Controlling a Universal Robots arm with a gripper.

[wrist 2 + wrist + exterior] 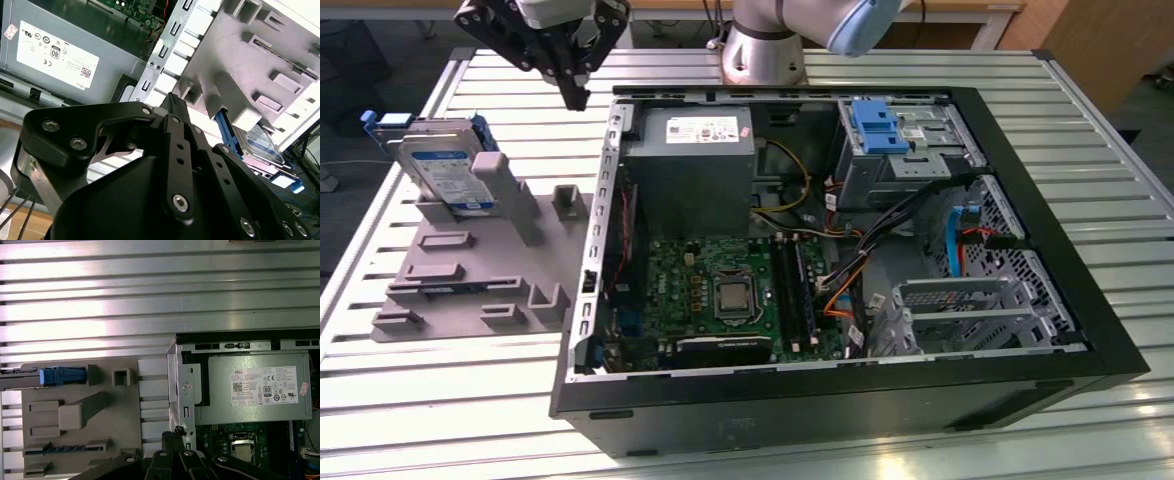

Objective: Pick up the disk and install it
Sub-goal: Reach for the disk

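Closed and empty, the gripper (574, 98) hangs with its fingertips pressed together, pointing down over the slatted metal surface (454, 400). In the exterior view it sits above the gap between the grey holder plate (467, 270) and the open computer case (1067, 330), clear of both. The disk (444, 170) stands upright on edge in a slot at the holder plate's far end, on the exterior view's left, label facing out and blue rails on its sides; nothing touches it. In the second wrist view the disk (260, 140) shows beyond the gripper (173, 100). Inside the case lie a grey power supply box (694, 160) and a blue bracket (878, 125)
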